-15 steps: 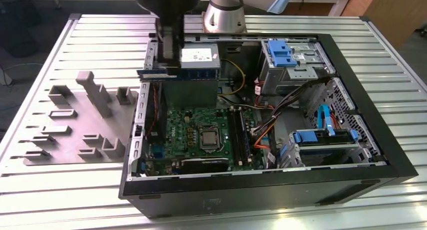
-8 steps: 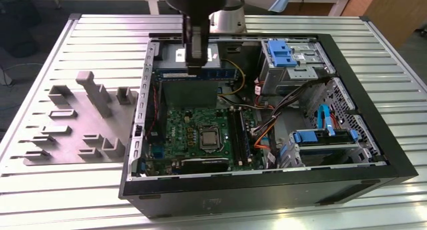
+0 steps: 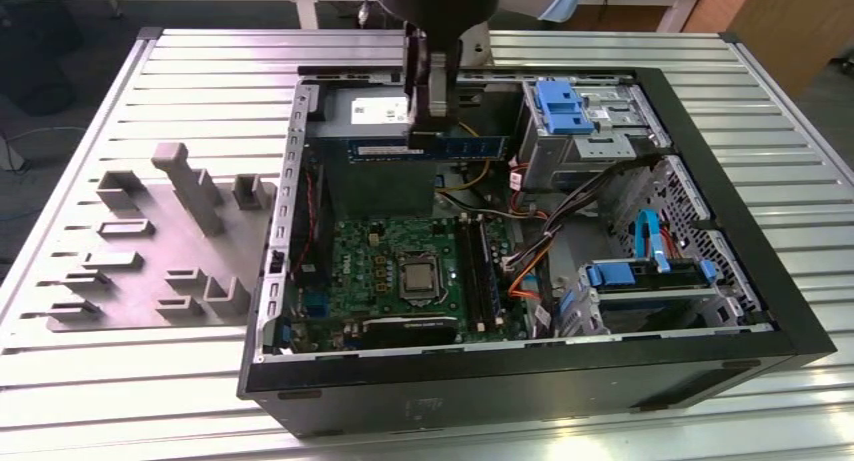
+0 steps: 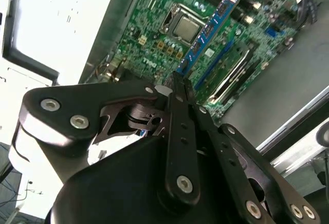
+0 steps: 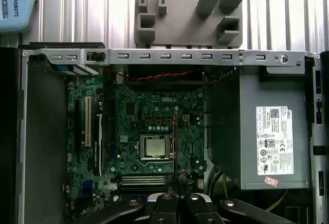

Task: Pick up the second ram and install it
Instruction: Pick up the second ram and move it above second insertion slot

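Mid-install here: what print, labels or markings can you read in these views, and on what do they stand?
Power supply, white label: dense print, too small to read.
Small sticker below it: blurred.
Motherboard: white brand lettering; the rest illegible.
Blue arm cover: a maker's name, nothing else.
Second ram, held by the gripper: ram label unreadable.

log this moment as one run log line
gripper | shut on second ram | held above motherboard | not seated in slot
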